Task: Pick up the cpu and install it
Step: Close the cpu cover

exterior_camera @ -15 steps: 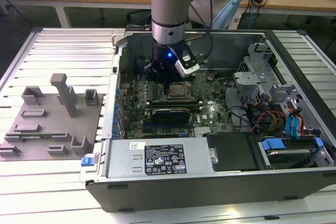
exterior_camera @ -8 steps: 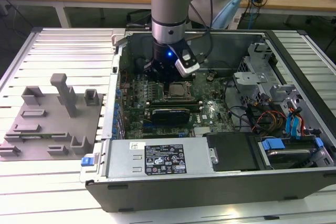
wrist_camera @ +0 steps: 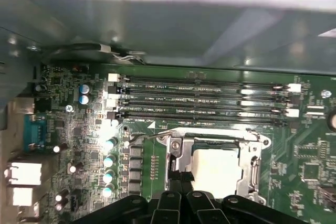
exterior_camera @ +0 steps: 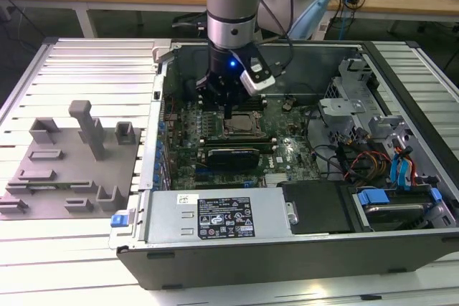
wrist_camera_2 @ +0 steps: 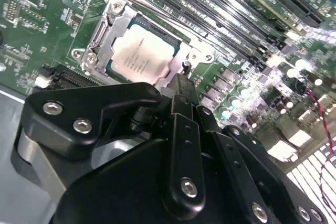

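Note:
The cpu (wrist_camera_2: 139, 53), a flat square chip with a silvery-white top, lies flat inside the open metal-framed socket (wrist_camera_2: 103, 31) on the green motherboard. In the first wrist view the cpu (wrist_camera: 218, 167) sits level in the socket frame (wrist_camera: 174, 153). My gripper (wrist_camera_2: 181, 83) hangs just above the chip's edge, its two dark fingers pressed together with nothing between them. In the exterior view the gripper (exterior_camera: 226, 110) stands upright over the socket (exterior_camera: 239, 127) in the middle of the open computer case.
Black memory slots (wrist_camera: 205, 100) run beside the socket. The socket's thin wire lever (wrist_camera: 144, 136) lies next to the frame. A grey plastic tray (exterior_camera: 64, 170) with upright pegs rests on the ribbed table at the exterior view's left. Cables and drive bays (exterior_camera: 373, 155) fill the case's other side.

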You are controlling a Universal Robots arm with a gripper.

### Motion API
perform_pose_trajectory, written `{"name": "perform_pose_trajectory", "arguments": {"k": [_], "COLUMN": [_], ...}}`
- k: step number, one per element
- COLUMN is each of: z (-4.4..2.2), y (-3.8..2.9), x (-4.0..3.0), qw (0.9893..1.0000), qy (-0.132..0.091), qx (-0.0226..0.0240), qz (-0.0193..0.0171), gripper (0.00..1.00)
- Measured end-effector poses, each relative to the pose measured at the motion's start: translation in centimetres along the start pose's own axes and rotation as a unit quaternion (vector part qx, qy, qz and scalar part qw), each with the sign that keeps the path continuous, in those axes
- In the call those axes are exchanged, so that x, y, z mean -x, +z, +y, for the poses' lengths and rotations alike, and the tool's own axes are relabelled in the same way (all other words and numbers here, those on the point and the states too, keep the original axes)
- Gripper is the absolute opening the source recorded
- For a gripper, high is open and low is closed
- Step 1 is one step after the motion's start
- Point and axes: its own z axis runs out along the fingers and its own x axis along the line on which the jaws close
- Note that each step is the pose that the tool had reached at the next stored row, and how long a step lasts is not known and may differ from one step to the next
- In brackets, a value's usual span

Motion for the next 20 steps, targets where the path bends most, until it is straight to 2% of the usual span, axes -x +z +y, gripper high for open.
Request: {"name": "perform_pose_trajectory", "arguments": {"k": [3, 6, 12, 14, 18, 20], "z": [-0.02, -0.03, -0.14, -0.17, -0.40, -0.42], "y": [-0.62, -0.62, -0.57, -0.56, -0.63, -1.15], "x": [0.02, 0.20, 2.55, 3.11, 3.27, 3.29], "qw": [1.0000, 1.0000, 1.0000, 1.0000, 1.0000, 1.0000], "qy": [0.000, 0.000, 0.000, 0.000, 0.000, 0.000], "qx": [0.0000, -0.0001, 0.0000, 0.0000, -0.0001, 0.0000], "qz": [-0.0001, -0.0001, 0.0017, 0.0023, 0.0025, 0.0024], "gripper": [0.11, 0.11, 0.11, 0.11, 0.11, 0.11]}}
